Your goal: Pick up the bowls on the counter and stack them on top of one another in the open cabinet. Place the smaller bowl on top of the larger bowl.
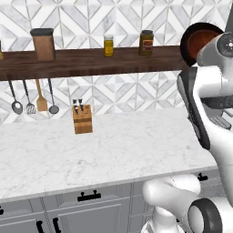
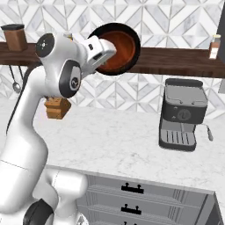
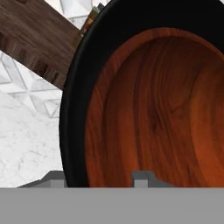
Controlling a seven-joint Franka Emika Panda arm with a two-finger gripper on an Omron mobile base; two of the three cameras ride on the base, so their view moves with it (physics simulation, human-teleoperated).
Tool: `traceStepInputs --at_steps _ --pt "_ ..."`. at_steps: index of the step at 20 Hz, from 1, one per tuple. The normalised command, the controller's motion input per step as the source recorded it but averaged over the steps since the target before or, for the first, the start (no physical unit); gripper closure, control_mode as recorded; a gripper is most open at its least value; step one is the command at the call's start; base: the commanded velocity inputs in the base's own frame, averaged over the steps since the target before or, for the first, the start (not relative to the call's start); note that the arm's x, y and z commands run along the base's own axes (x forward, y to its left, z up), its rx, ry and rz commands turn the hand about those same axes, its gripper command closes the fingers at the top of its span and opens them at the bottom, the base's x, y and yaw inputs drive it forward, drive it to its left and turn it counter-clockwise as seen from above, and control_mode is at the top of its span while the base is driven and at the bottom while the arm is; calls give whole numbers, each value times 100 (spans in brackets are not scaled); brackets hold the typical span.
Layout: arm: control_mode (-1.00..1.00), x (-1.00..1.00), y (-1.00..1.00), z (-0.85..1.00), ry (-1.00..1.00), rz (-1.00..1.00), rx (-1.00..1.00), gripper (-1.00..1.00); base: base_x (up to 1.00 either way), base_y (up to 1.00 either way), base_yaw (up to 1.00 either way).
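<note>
My gripper is raised to shelf height, shut on the rim of the wide black bowl. The bowl is tipped on its side, so its red-brown wood-grained inside faces the cameras. From the left base the bowl peeks out behind my upper arm. Close up, the bowl has its thick black rim between the two fingertips of the gripper. The smaller red-brown bowl is out of view. Below lies the white marble counter, also seen as the counter.
A dark wooden shelf runs just behind the bowl, carrying a canister and jars. Utensils hang under it. A knife block stands at the counter's back, a coffee machine to the right.
</note>
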Motion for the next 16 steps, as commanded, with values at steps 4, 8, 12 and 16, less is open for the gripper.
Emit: traceStepInputs --at_steps 4,8,12,16 --pt "-100 100 -59 29 30 0 1 100 0 0 0" --pt "-100 100 -52 0 39 0 0 100 0 0 0" --pt "-100 100 -36 1 19 0 0 100 0 0 0" --pt "-100 100 -18 -12 6 7 0 100 0 0 0"
